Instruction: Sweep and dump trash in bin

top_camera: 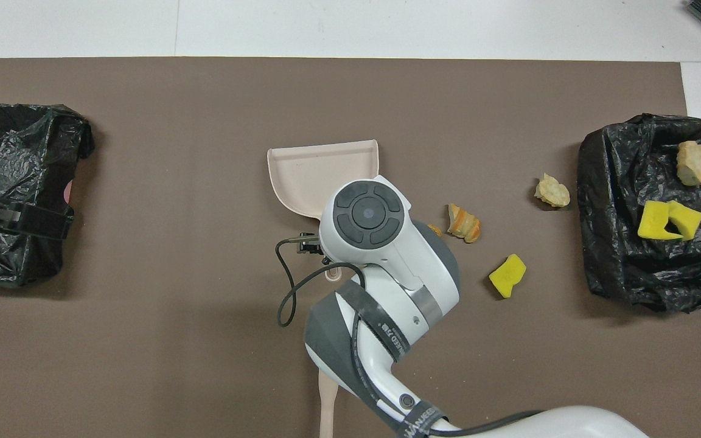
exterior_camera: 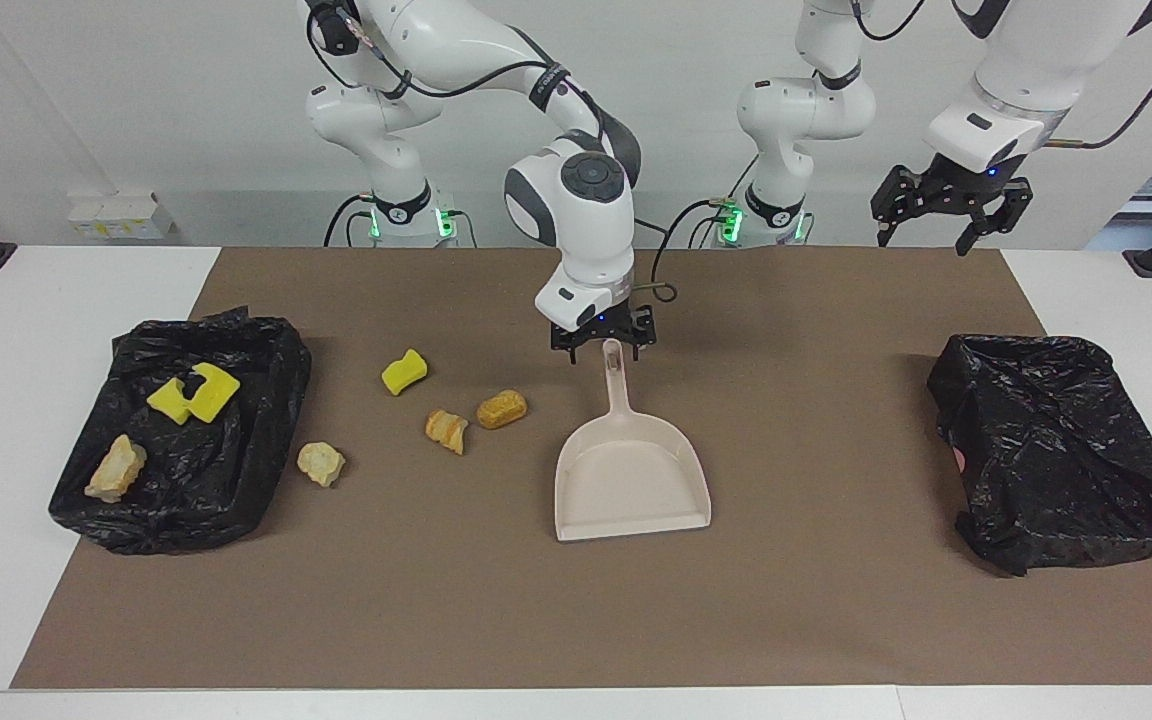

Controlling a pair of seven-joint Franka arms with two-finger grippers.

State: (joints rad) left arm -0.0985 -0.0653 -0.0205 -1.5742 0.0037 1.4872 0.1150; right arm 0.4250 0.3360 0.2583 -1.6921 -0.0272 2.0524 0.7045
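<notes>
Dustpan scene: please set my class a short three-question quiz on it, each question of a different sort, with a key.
1. True or false: the dustpan holds a scrap.
2. How many scraps lie on the bare mat? A) two B) four C) six
3. Which claw hangs open over the tip of the dustpan's handle?

Key:
1. False: the pan is empty.
2. B.
3. The right claw.
</notes>
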